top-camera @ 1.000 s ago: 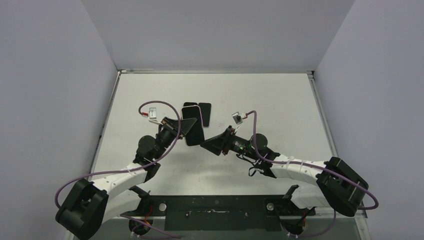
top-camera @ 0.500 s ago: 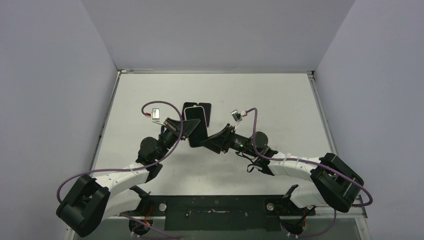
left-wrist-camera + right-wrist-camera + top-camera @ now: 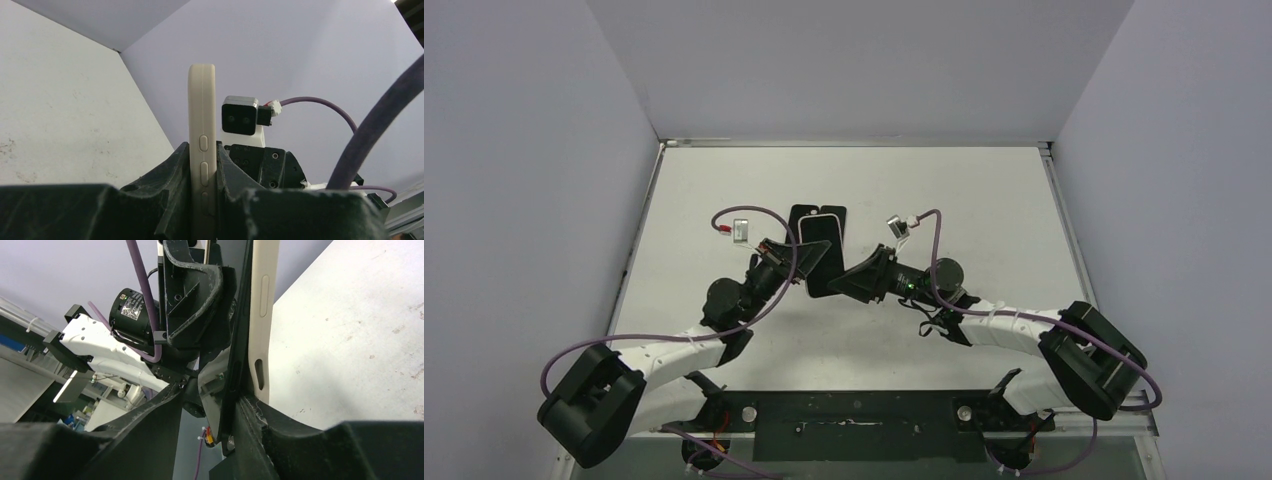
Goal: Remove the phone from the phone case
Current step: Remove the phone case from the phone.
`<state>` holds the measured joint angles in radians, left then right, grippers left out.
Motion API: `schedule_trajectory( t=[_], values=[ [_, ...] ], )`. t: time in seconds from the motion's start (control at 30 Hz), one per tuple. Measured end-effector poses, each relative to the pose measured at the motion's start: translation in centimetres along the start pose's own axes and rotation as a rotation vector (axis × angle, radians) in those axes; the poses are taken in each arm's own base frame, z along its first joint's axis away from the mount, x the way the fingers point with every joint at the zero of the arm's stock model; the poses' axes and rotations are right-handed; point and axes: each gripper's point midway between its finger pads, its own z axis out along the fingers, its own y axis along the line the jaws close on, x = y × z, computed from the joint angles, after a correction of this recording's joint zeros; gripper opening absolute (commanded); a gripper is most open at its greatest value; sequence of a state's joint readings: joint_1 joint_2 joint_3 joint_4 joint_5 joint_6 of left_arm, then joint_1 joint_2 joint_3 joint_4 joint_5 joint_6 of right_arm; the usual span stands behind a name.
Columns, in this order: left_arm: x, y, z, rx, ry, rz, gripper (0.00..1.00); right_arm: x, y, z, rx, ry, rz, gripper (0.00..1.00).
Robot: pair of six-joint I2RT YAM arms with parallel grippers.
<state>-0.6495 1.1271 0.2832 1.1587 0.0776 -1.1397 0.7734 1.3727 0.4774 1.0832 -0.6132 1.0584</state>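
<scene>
While the left fingers [image 3: 150,200] are clamping shut on the cream case [image 3: 201,115], the right fingers [image 3: 300,440] are straddling case and dark phone [image 3: 241,330], part-open, grip unclear; the cased phone is hanging upright over mid-table [image 3: 984,200].

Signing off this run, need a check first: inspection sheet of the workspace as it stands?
Surface: white table, light scuffs.
Job's things: cream phone case held upright off the table; dark phone edge alongside it, whether still seated cannot tell.
Clutter: dark flat object behind the case.
Grippers: left gripper shut on the phone case; right gripper open, straddling the other end.
Cables: purple cables loop over both wrists.
Surroundings: plain grey walls; cluttered room with equipment beyond the table.
</scene>
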Motion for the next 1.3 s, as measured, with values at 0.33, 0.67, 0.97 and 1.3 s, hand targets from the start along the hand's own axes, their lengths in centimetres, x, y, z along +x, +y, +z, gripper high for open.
schedule_trajectory(
  t=[0.33, 0.67, 0.97, 1.3],
  values=[
    [0.6, -2.8, -0.1, 0.077, 0.035, 0.105, 0.39, -0.6, 0.9, -0.4, -0.060, 0.010, 0.002, 0.00],
    [3.2, -3.4, -2.3, 0.088, 0.220, 0.207, 0.72, -2.7, 0.3, -1.0, -0.023, -0.070, 0.012, 0.00],
    [1.3, -4.1, -4.0, 0.100, 0.210, 0.311, 0.73, -6.4, 0.1, -2.7, 0.046, -0.219, 0.017, 0.00],
    [2.9, -1.4, -3.9, 0.028, 0.284, 0.290, 0.69, -7.0, 0.9, -3.0, 0.038, -0.241, 0.009, 0.00]
  ],
)
